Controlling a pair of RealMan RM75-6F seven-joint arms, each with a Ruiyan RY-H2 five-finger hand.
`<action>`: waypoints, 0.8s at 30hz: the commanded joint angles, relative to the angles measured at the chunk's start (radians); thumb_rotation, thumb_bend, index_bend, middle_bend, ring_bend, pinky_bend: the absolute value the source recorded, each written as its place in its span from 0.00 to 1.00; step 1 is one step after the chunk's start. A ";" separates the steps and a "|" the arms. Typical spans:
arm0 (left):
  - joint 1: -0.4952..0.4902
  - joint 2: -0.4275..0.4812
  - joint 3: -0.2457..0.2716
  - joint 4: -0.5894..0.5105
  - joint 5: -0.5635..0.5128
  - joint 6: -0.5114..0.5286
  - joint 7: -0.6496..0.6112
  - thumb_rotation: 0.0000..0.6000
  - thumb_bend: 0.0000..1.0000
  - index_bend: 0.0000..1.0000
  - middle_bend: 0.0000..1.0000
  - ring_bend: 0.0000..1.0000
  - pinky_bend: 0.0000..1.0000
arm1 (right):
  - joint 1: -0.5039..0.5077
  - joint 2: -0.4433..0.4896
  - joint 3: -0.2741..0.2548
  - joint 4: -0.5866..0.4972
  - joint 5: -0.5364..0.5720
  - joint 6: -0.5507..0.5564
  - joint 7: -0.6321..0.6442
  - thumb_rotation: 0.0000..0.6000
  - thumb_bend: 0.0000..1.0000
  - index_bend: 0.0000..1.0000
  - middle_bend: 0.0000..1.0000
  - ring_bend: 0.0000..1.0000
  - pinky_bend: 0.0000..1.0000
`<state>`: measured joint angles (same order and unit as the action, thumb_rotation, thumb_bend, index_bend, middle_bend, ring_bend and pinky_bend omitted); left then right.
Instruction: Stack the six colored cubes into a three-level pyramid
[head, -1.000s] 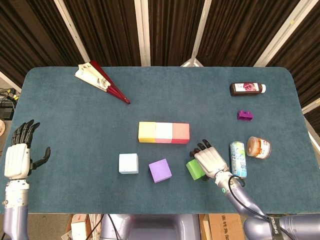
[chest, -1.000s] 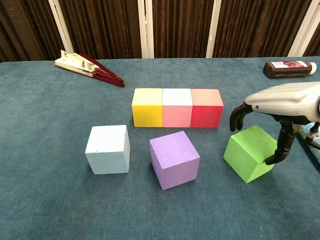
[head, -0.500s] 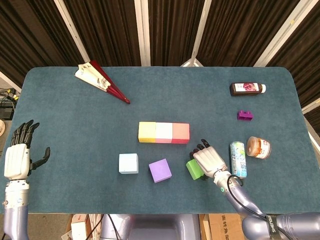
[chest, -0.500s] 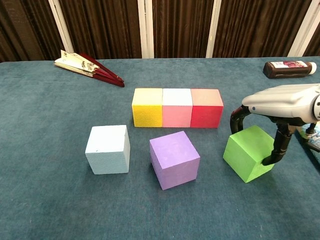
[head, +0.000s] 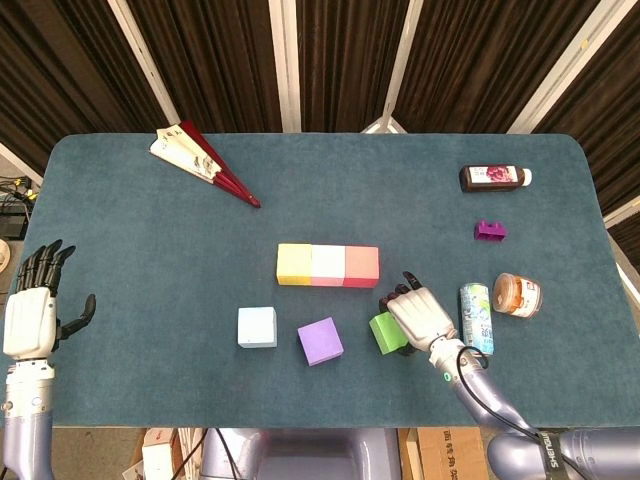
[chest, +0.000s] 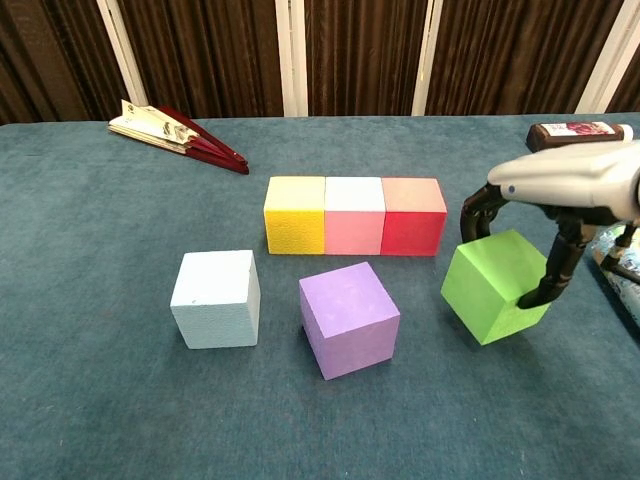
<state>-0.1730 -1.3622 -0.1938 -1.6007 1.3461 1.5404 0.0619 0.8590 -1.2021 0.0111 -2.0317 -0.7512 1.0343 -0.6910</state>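
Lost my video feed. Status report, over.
Right robot hand grips green cube. Left robot hand open, idle. Three-cube base row set. Nothing blocking.

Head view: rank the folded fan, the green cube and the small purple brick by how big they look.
1. Folded fan, clearly the longest thing.
2. Green cube, partly covered by the right hand, so its full outline is hidden.
3. Purple brick, the smallest.

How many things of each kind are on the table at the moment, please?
Cubes: 6, yellow, pink, red, light blue, purple, green
Fan: 1
Bottle: 1
Purple brick: 1
Can: 1
Jar: 1
Total: 11
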 joint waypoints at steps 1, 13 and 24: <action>0.000 0.004 0.004 0.011 0.028 0.017 0.013 1.00 0.48 0.14 0.04 0.00 0.00 | 0.022 0.065 0.021 -0.051 0.039 -0.013 -0.003 1.00 0.22 0.43 0.38 0.23 0.00; 0.004 0.009 -0.002 0.016 0.012 0.015 0.033 1.00 0.48 0.14 0.04 0.00 0.00 | 0.268 0.300 0.122 -0.178 0.487 -0.076 -0.121 1.00 0.24 0.43 0.38 0.23 0.00; 0.005 -0.005 -0.003 0.022 0.027 0.034 0.037 1.00 0.48 0.14 0.04 0.00 0.00 | 0.661 0.248 0.162 0.045 1.152 -0.186 -0.272 1.00 0.24 0.43 0.38 0.23 0.00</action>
<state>-0.1679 -1.3674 -0.1968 -1.5784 1.3725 1.5735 0.0987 1.3691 -0.9204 0.1482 -2.0969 0.2105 0.8884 -0.8925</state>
